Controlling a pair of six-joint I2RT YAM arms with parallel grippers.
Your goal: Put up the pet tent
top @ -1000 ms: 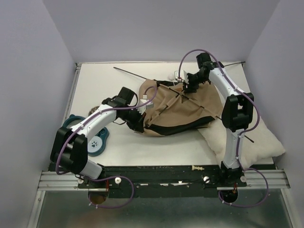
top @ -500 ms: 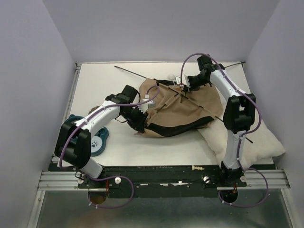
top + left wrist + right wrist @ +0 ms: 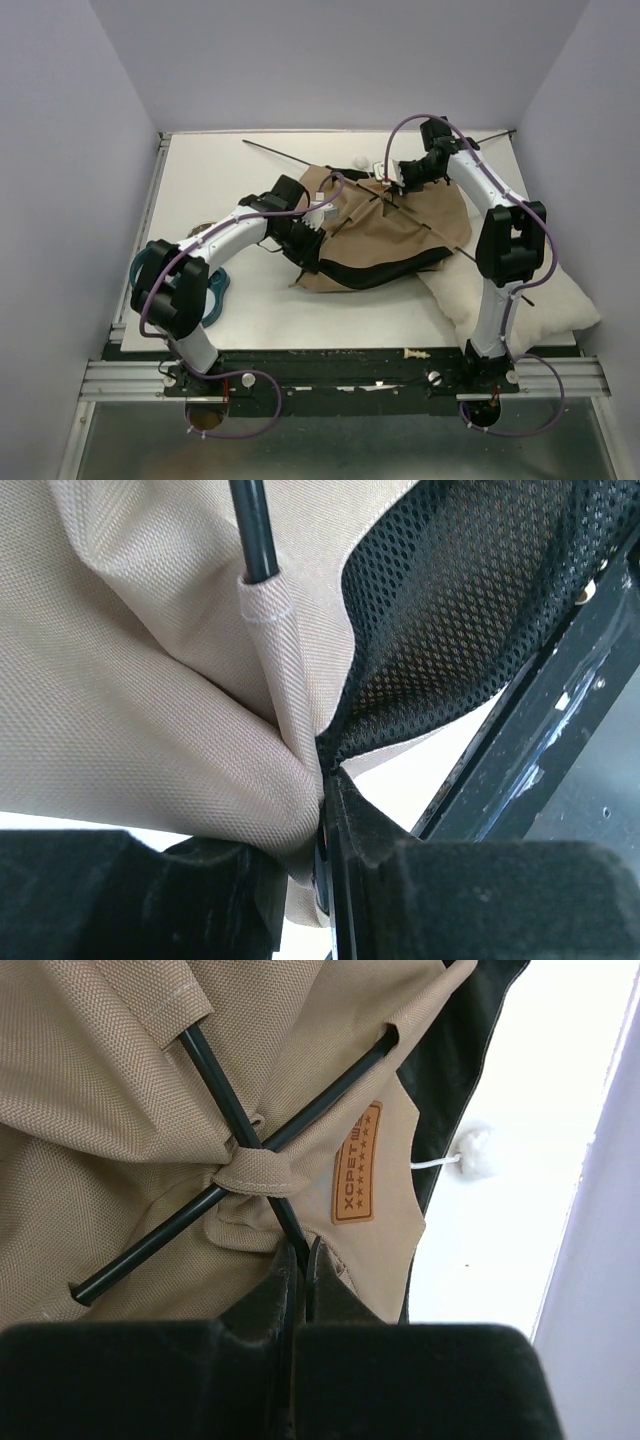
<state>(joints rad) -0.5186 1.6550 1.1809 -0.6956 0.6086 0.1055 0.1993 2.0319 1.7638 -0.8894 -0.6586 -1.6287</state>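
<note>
The pet tent (image 3: pixel 385 225) lies collapsed at mid-table, tan fabric with black trim and thin black poles (image 3: pixel 285 157) sticking out. My left gripper (image 3: pixel 312 242) is at the tent's left edge. In the left wrist view its jaws (image 3: pixel 325 880) stand slightly apart, with a fold of tan fabric (image 3: pixel 130 680) hanging loose between them beside the black mesh (image 3: pixel 450 600). My right gripper (image 3: pixel 388 180) is at the tent's top. It (image 3: pixel 301 1255) is shut on a black pole just below the pole crossing (image 3: pixel 240 1140), near the brown label (image 3: pixel 357 1163) and the white pom-pom (image 3: pixel 478 1150).
A white fluffy cushion (image 3: pixel 545 295) lies at the right under the tent's edge and my right arm. A teal paw-print dish (image 3: pixel 215 290) sits at the left near my left arm's base. Grey walls close in both sides.
My left arm has swung right along the tent's edge and its jaws have parted. My right gripper has closed on the pole by the crossing.
</note>
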